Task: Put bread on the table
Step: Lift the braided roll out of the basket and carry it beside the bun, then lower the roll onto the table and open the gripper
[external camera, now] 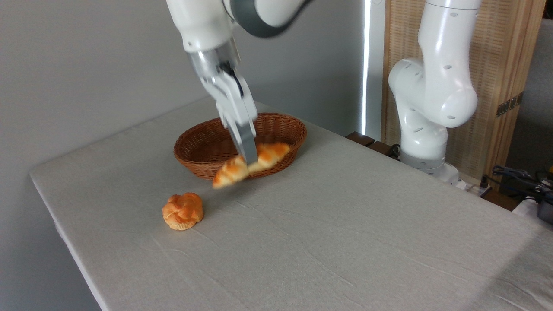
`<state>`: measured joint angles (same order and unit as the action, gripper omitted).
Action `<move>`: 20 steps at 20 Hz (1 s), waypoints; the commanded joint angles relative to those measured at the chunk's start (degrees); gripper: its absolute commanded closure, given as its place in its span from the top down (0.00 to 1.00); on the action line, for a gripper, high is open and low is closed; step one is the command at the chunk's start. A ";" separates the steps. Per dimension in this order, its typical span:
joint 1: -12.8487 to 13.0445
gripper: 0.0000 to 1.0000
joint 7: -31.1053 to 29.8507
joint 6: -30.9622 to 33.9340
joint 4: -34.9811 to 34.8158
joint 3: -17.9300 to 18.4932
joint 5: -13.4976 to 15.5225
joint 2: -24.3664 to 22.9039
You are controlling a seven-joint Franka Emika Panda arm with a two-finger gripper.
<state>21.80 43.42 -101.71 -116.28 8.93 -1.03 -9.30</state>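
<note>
Bread, one item: long golden-orange croissant with tapered ends, slightly blurred. Held at its middle between the fingers, which are closed on it. Tilted, the end left of the fingers lower and reaching out past the basket's near rim, the end right of the fingers higher and over the basket's edge. Whether the croissant touches the rim cannot be told; it appears lifted clear of the cloth.

Fingers, one pair: pale grey metal, long and narrow, pointing downward and slightly rightward from a white and grey robot arm that enters from the top of the view. The near finger hides the croissant's middle.

Basket, one item: brown oval wicker, directly behind and to either side of the fingers, standing on the desk. Visible interior shows only weave.

Bun, one item: small round knotted golden-orange roll, below and to the left of the fingers, resting on the cloth, apart from the basket and the croissant.

Desk, one item: large rectangular surface under a light grey-beige wrinkled cloth, extending below and to the right of the fingers.

Arm base, one item: white jointed column, well to the right of the fingers, at the desk's far edge, before a wooden slatted screen.
</note>
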 commanded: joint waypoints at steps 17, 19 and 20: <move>-1.32 1.00 1.76 -9.92 0.88 4.69 -0.47 10.44; -1.32 1.00 1.76 -9.83 0.88 4.69 -0.47 10.35; -1.32 1.00 1.76 -9.74 0.88 4.69 -0.47 10.27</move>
<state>20.37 45.86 -111.95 -115.79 13.43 -1.03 1.61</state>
